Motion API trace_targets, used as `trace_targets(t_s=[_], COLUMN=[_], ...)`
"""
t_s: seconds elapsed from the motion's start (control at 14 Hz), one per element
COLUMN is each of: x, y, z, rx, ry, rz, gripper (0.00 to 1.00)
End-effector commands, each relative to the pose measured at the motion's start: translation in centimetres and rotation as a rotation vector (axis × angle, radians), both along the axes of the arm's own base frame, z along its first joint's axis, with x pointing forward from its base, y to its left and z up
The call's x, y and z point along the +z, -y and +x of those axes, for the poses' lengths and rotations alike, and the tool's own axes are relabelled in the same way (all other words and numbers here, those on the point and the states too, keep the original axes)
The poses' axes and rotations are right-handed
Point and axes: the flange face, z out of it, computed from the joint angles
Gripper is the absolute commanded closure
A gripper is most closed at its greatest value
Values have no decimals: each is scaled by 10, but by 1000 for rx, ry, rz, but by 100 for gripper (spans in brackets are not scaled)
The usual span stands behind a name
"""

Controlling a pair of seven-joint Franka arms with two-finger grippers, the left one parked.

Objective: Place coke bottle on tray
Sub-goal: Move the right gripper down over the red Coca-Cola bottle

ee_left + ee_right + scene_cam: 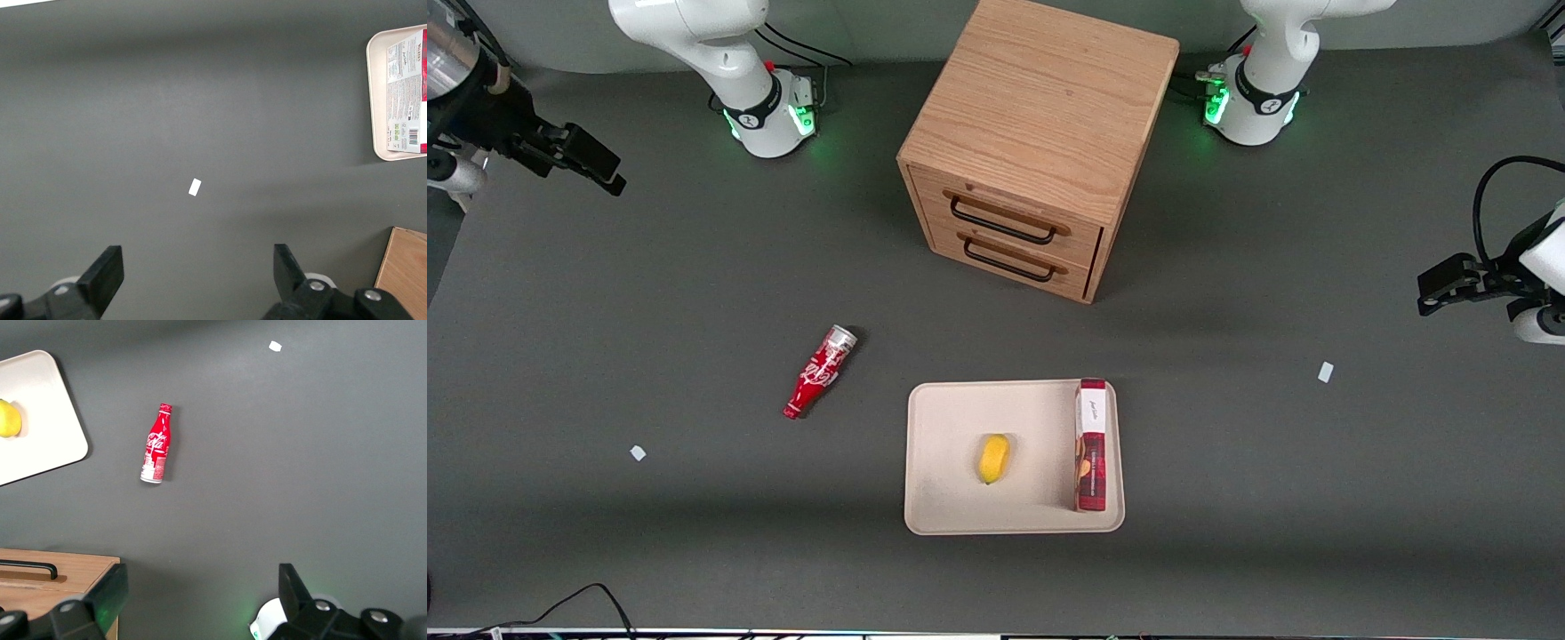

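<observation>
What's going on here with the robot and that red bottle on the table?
Nothing is being held yet. The gripper is open, raised near the working arm's end of the table, well away from everything. The coke bottle lies on its side on the bare table beside the tray, not touching it. The tray already carries a lemon and a red-and-white box. The wooden drawer cabinet stands farther from the front camera.

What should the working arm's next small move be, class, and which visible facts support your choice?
Probably carry the open gripper from the working arm's end of the table to above the coke bottle. The bottle lies on its side on the table, apart from the tray, ungrasped.
</observation>
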Motion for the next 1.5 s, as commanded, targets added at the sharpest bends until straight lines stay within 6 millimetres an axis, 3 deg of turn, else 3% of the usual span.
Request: trace_targets(t_s=[0.0, 0.21, 0.43, 0.57, 0.71, 0.86, 1.0, 1.14, 1.43], x=[-2, -5, -4, -27, -80, -148, -215, -275, -392], y=[4, 4, -10, -25, -45, -78, -97, -97, -91], z=[1, 0, 10, 29, 59, 80, 94, 100, 87], rx=[6, 36, 58, -19, -159, -242, -321, -351, -394], ry=[-32, -49, -46, -89, -171, -257, -301, -298, -225], rz=[35, 35, 42, 84, 92, 45, 15, -7, -28], gripper=[0, 0, 0, 0, 0, 0, 0, 0, 0])
